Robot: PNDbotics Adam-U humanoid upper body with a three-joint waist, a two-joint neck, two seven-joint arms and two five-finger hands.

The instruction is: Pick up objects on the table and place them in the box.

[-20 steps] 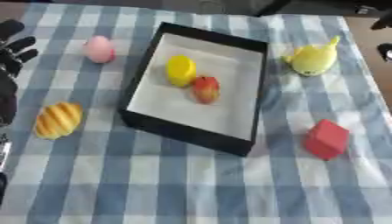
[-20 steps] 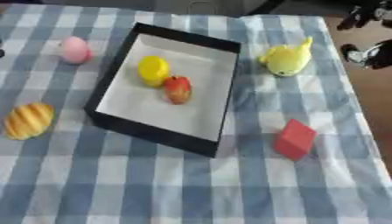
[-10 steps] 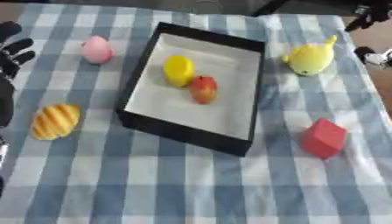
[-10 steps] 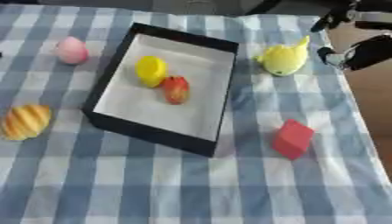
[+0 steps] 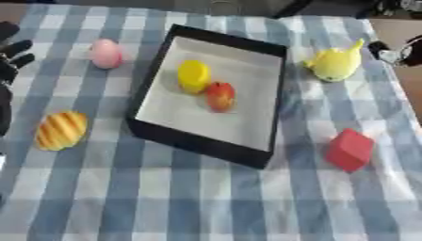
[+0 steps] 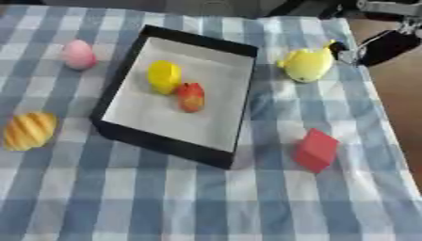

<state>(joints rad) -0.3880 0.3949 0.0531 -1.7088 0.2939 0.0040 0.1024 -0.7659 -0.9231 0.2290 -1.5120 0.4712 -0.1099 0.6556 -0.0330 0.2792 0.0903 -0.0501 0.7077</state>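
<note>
A black box (image 5: 157,134) with a white floor stands mid-table and holds a yellow piece (image 5: 194,75) and a red-orange fruit (image 5: 219,96). On the cloth lie a pink egg (image 5: 105,53) at the far left, a striped bread roll (image 5: 60,130) at the left, a yellow whale-like toy (image 6: 306,64) at the far right, and a red cube (image 6: 316,149) nearer on the right. My right hand (image 6: 385,45) hangs just to the right of the yellow toy, blurred. My left hand (image 5: 12,52) rests open at the left edge.
The blue-and-white checked cloth (image 5: 206,202) covers the table. Its right edge (image 6: 375,108) borders a brown floor close to the yellow toy and the cube. A dark shape lies along the far edge.
My right hand has come further into view at the upper right, closer to the yellow toy. The objects and my left hand have not moved.
</note>
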